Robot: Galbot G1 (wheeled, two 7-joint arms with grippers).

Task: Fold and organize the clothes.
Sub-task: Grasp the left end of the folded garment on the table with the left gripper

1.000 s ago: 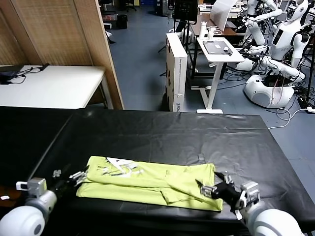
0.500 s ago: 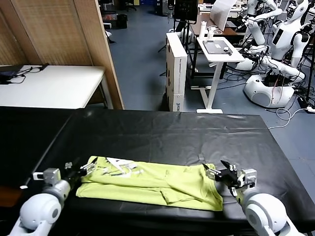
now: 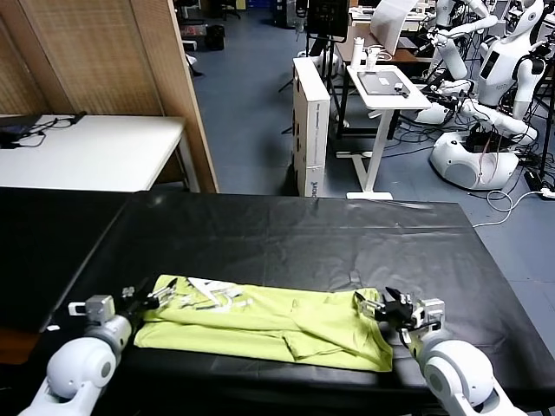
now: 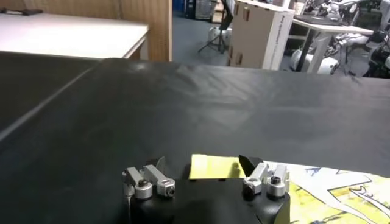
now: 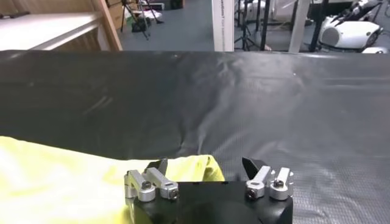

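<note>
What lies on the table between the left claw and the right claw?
The folded T-shirt spans the whole stretch from the left claw to the right claw, one at each end; the head view shows this.

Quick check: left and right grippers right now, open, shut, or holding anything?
Left gripper: open, straddling the T-shirt corner.
Right gripper: open, straddling the opposite corner.

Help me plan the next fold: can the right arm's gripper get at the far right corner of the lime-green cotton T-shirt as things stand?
Probably yes. The right gripper sits at that corner of the lime-green cotton T-shirt, jaws open around its edge, with only bare black table cover around it and nothing in the way.
</note>
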